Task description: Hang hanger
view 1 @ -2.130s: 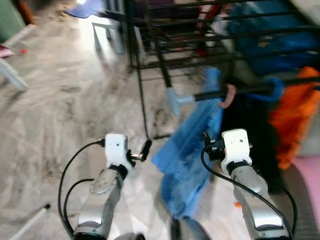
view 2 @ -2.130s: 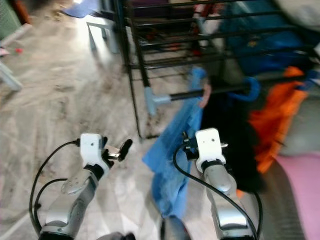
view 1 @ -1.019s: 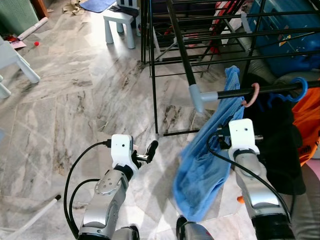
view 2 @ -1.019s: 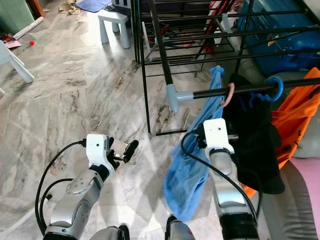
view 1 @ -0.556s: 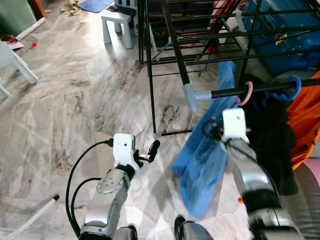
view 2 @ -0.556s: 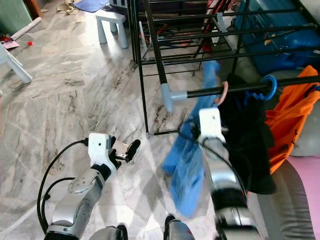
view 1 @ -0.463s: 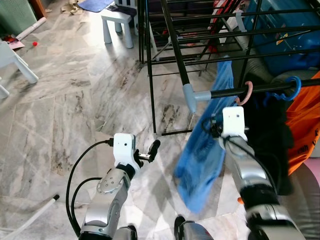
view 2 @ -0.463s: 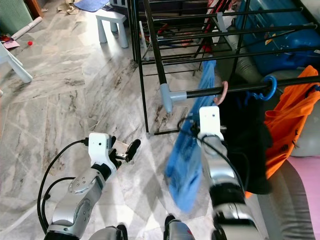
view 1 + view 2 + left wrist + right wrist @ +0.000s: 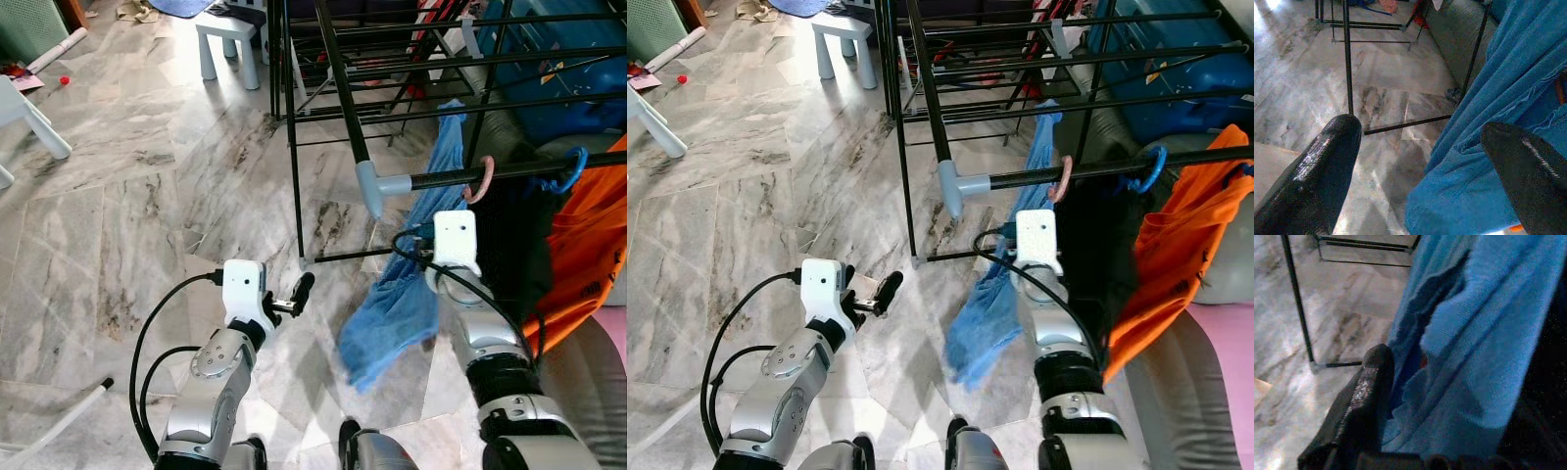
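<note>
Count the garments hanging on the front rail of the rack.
3, side by side along the rail: a blue garment nearest the grey end cap, a black garment beside it, then an orange garment at the frame edge. More may hang beyond it.

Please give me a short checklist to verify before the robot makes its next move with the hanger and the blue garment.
1. Pink hanger hook over the black rail: ok.
2. Blue garment off the floor: cannot tell, its lower end hangs very low.
3. Right gripper released from the garment: cannot tell, cloth covers it.
4. Left gripper open and holding nothing: ok.
5. Neighbouring black garment on the rail, not snagged: cannot tell.
</note>
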